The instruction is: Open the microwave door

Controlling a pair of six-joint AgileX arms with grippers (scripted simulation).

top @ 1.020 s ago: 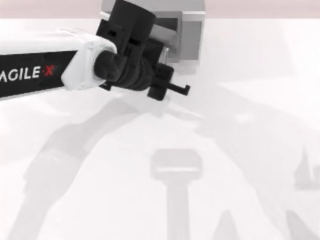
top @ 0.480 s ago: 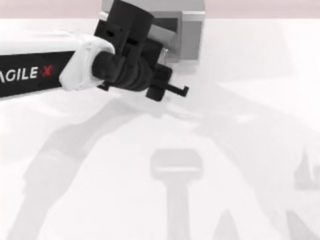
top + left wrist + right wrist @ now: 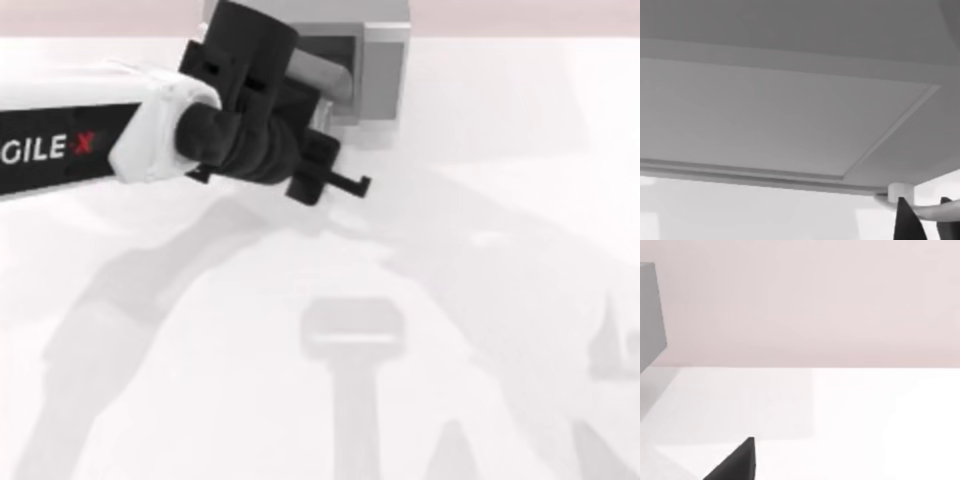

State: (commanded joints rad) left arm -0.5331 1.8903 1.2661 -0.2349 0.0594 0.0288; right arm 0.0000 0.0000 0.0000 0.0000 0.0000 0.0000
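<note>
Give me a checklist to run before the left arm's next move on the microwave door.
1. Left gripper at the microwave front: ok.
2. Handle in the left wrist view, close to the gripper: ok.
3. Handle gripped: cannot tell.
4. How far the microwave door stands open: cannot tell; the arm hides it from above.
5. Right arm away from the door: ok, absent from the top view.

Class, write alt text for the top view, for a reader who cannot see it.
The left gripper reaches across from the left to the front of the microwave at the far edge of a pale table, where the door stands partly swung out. The right arm is out of this view; only shadows cross the table.
</note>
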